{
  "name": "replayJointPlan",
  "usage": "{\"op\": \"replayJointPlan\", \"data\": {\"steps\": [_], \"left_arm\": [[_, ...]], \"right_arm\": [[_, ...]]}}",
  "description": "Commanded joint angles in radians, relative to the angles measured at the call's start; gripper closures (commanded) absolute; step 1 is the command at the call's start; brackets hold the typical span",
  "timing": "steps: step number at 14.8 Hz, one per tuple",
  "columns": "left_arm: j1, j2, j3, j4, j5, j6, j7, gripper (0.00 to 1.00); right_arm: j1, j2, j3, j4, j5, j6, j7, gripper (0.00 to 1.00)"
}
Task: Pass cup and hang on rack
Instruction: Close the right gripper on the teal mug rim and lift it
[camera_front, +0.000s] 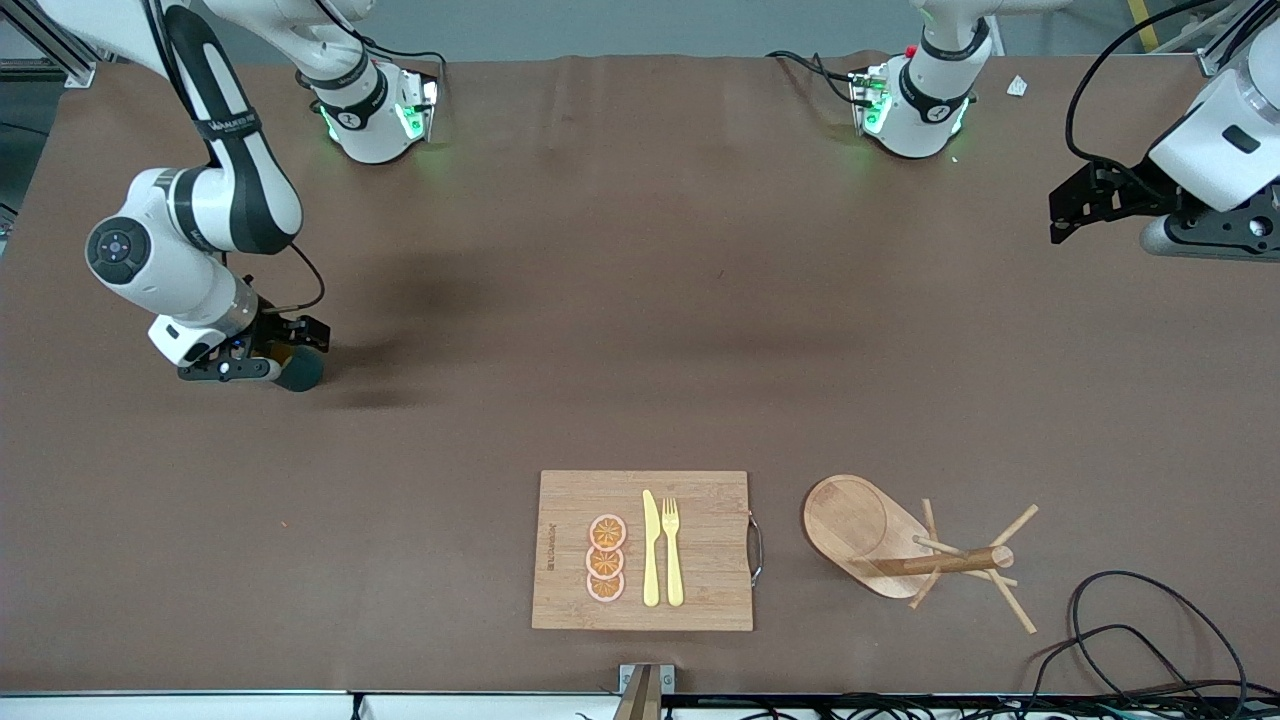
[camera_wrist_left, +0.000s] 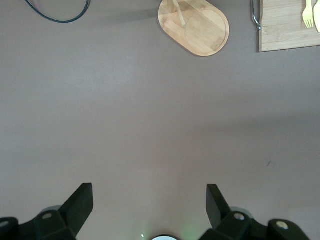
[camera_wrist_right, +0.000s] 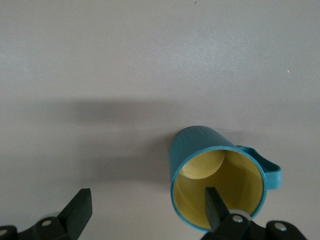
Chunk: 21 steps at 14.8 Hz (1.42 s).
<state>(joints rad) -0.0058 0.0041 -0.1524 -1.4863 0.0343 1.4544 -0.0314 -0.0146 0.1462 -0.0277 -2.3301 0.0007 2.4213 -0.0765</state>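
The teal cup (camera_front: 300, 371) with a yellow inside sits on the brown table near the right arm's end. My right gripper (camera_front: 272, 350) is low over it and open. In the right wrist view the cup (camera_wrist_right: 200, 150) shows its mouth and side handle. One finger (camera_wrist_right: 216, 205) lies over the mouth, the other (camera_wrist_right: 80, 210) stands well off the cup, and the gripper (camera_wrist_right: 147, 207) grips nothing. The wooden rack (camera_front: 880, 545) stands near the front camera, toward the left arm's end. My left gripper (camera_front: 1062, 215) waits open and empty, high over the left arm's end (camera_wrist_left: 150, 205).
A bamboo cutting board (camera_front: 700, 500) lies beside the rack, nearer the table's middle. It bears a yellow knife (camera_front: 651, 550), a fork (camera_front: 672, 550) and three orange slices (camera_front: 606, 558). A black cable (camera_front: 1150, 620) loops on the table by the rack. The rack's base (camera_wrist_left: 200, 30) shows in the left wrist view.
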Motion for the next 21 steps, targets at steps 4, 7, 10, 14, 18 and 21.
{"op": "replayJointPlan", "data": {"steps": [4,7,10,14,18,21], "left_arm": [[0.009,0.002,-0.001,0.011,-0.019,0.008,0.015,0.00],[0.009,0.002,-0.001,0.011,-0.021,0.008,0.015,0.00],[0.009,0.002,0.000,0.009,-0.021,0.008,0.015,0.00],[0.009,0.002,0.002,0.009,-0.021,0.006,0.015,0.00],[0.009,0.002,0.002,0.009,-0.021,0.006,0.016,0.00],[0.009,0.002,0.002,0.008,-0.021,0.006,0.016,0.00]], "right_arm": [[-0.033,0.039,0.006,-0.006,0.008,0.038,-0.009,0.01],[-0.036,0.056,0.006,-0.003,0.008,0.042,-0.009,0.14],[-0.054,0.073,0.006,-0.002,0.007,0.067,-0.011,0.29],[-0.057,0.090,0.006,0.001,0.002,0.074,-0.020,0.51],[-0.059,0.090,0.006,0.001,0.002,0.074,-0.020,0.74],[-0.061,0.090,0.006,0.001,0.002,0.074,-0.020,0.87]]}}
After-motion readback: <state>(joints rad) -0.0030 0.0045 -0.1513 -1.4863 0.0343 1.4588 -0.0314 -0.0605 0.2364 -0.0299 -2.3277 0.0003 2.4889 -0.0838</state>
